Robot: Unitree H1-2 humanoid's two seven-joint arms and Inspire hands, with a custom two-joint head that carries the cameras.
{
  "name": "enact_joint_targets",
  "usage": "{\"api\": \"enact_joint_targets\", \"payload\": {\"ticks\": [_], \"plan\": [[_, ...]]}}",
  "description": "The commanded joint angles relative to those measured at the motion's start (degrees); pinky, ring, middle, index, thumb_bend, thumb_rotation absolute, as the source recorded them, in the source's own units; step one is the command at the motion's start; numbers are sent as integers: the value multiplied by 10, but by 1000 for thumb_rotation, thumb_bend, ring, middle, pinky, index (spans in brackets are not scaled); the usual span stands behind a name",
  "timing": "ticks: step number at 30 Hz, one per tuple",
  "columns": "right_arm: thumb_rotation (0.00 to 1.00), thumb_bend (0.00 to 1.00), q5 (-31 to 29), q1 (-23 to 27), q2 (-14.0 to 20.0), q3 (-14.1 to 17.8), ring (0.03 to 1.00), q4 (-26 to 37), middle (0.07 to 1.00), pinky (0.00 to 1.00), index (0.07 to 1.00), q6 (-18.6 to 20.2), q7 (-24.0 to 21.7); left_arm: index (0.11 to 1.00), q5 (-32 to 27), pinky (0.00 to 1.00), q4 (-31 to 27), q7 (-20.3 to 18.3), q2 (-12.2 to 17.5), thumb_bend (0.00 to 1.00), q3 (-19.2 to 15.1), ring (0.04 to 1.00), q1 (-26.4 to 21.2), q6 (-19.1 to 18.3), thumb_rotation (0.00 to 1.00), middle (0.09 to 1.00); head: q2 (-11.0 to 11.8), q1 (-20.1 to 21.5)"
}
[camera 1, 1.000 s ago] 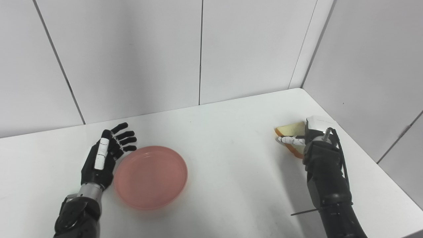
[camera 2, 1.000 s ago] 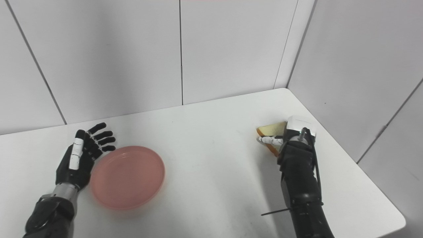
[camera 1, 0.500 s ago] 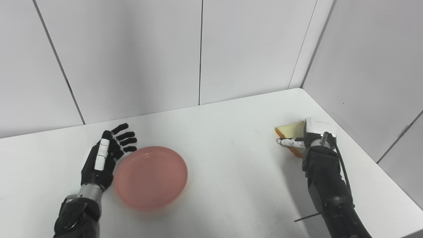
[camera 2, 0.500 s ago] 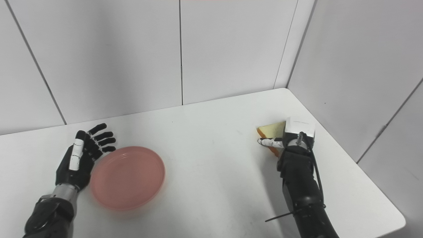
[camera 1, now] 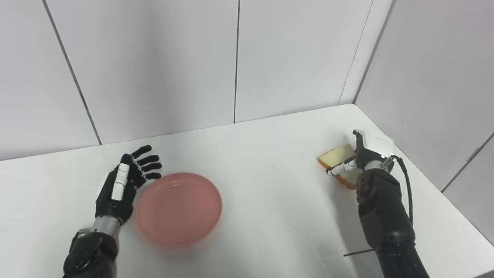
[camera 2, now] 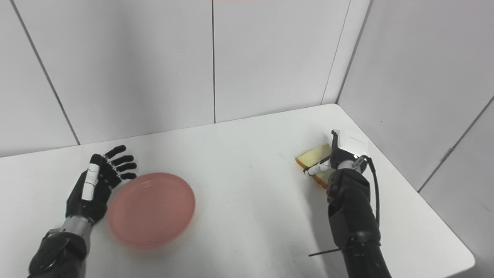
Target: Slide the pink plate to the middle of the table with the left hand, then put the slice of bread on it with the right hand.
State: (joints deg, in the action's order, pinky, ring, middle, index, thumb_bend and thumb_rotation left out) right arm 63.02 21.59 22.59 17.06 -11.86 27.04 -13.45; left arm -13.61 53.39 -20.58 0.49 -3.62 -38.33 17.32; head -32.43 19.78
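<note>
From the left eye view, the left hand (camera 1: 122, 182) lies on the white surface (camera 1: 270, 193) at the near left, palm turned toward the pink plate (camera 1: 178, 209), its fingers (camera 1: 148, 166) spread and holding nothing. The heel of that hand sits just beside the plate's left rim; whether it touches cannot be told. The plate rests flat, left of the surface's middle and empty. Far to the right, the right hand (camera 1: 361, 158) is at the slice of bread (camera 1: 339, 162), which lies close to the right edge near the back corner. One white finger lies across the near part of the slice, and the rest of the hand covers the slice's right side. The hand seems closed on the bread, yet how firmly it pinches cannot be told, nor whether the slice is raised off the surface.

From the right eye view, the same layout shows. The left hand (camera 2: 96, 184) is spread open beside the pink plate (camera 2: 151, 209), fingers pointing mostly to the right. The slice of bread (camera 2: 314, 160) shows pale crumb with a brown crust along its near edge, and the right hand (camera 2: 339, 156) grips it from the right, well apart from the plate. Grey wall panels close in the back and right.
</note>
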Motion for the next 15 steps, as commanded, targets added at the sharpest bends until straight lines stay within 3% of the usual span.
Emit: {"api": "enact_joint_targets", "payload": {"ticks": [1, 3, 6, 8, 9, 10, 12, 13, 15], "plan": [[0, 571, 4, -12, 7, -4, 219, 7, 468, 152, 895, -1, -16, 707, 8, 537, 27, 6, 2, 867, 3, 637, 52, -46, 778, 656, -2, -1], [0, 573, 12, -12, 4, -3, 260, 10, 471, 175, 813, -1, -24, 716, 8, 539, 24, 6, 2, 859, 4, 645, 54, -48, 780, 664, -3, -2], [0, 574, 15, -12, 3, -2, 253, 14, 470, 170, 818, -1, -31, 715, 9, 540, 24, 5, 2, 851, 4, 644, 54, -48, 783, 662, -4, -3], [0, 572, 14, -12, 4, -4, 302, 16, 475, 191, 854, -1, -33, 714, 8, 540, 22, 5, 2, 851, 5, 645, 55, -50, 784, 659, -4, -4], [0, 569, 14, -12, 5, -6, 484, 15, 485, 294, 887, -1, -32, 713, 8, 544, 20, 6, 1, 859, 5, 647, 56, -52, 781, 661, -4, -5], [0, 569, 8, -12, 8, -9, 502, 17, 486, 306, 893, -1, -33, 713, 8, 544, 20, 6, 1, 860, 4, 647, 56, -53, 781, 661, -4, -6], [0, 571, -3, -12, 11, -12, 333, 21, 476, 229, 934, -1, -33, 712, 7, 546, 20, 5, 0, 859, 4, 646, 56, -54, 780, 663, -4, -8], [0, 571, -1, -10, 11, -12, 293, 27, 473, 209, 940, -1, -40, 712, 7, 546, 20, 6, -1, 859, 4, 646, 56, -53, 780, 663, -5, -10], [0, 572, 3, -5, 16, -20, 324, 39, 473, 486, 853, -1, -52, 711, 8, 550, 17, 7, -3, 858, 5, 647, 57, -54, 778, 662, -6, -14]]}}
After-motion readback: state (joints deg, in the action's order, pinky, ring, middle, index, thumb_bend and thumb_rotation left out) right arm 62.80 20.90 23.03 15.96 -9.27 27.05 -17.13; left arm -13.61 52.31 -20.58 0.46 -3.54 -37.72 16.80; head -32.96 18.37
